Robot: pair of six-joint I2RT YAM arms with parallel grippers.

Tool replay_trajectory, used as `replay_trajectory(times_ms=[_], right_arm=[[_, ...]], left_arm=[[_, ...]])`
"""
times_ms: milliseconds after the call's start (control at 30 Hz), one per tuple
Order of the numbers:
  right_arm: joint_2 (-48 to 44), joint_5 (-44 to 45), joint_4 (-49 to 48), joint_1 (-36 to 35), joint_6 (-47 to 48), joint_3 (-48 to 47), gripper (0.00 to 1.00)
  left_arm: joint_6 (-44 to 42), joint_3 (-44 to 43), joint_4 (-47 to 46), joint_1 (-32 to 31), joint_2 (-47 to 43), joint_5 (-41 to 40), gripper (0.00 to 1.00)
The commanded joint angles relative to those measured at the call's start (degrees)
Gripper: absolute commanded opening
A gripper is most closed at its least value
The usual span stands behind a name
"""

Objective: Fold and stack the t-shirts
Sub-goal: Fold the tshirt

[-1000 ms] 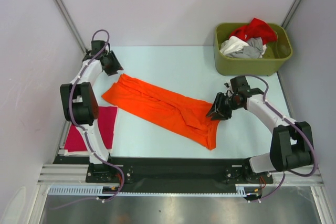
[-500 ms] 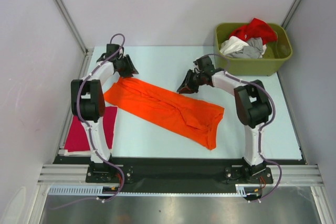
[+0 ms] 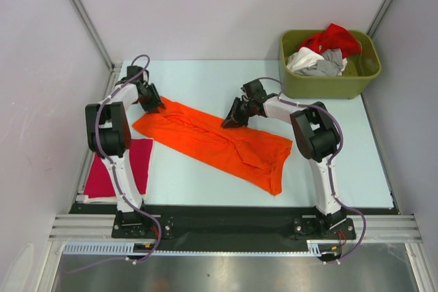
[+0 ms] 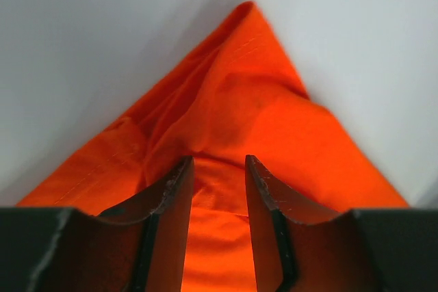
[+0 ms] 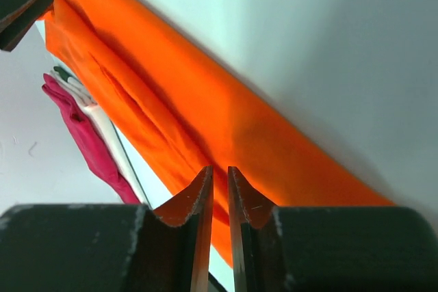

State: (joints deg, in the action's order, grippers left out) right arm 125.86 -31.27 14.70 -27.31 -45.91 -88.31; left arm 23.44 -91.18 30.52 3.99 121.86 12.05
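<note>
The large orange t-shirt lies folded in a long diagonal strip across the table. My left gripper sits on its far left corner. In the left wrist view the gripper has its jaws still part open over the orange cloth. My right gripper is at the middle of the shirt's far edge. In the right wrist view it is closed to a thin slit on the orange cloth. A magenta-red t-shirt lies folded flat at the near left.
An olive-green bin at the far right holds a red t-shirt, a white one and a grey one. White walls close in the left, back and right sides. The magenta cloth also shows in the right wrist view.
My right arm swung from the shirt's right end to the middle of its far edge. My left gripper came down onto the shirt's corner.
</note>
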Motion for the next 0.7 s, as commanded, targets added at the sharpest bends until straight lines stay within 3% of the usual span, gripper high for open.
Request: replay_trajectory(times_ms=[0,233,400,667], right_arm=[[2.45,-1.69,-1.69,-1.25,-1.20,-2.83,0.19],[5.36,-3.18,-0.20,-3.80,-0.41,-5.29,0.19],[2.38,-4.33,0.42,-5.65,0.47,-2.66,0.19],[-2.72,0.14,4.97,-6.71,9.85,0.43,0.25]], left_arm=[[-3.05,1.88,1.03,0.67,-4.97,-2.56,0.41],[-5.33,2.67,1.38,2.51,-5.67,-4.32,0.41],[-6.13,1.35,1.64,2.95,-6.11,-6.16,0.43],[-5.51,0.47,1.21,3.22,-8.47,-4.77,0.46]])
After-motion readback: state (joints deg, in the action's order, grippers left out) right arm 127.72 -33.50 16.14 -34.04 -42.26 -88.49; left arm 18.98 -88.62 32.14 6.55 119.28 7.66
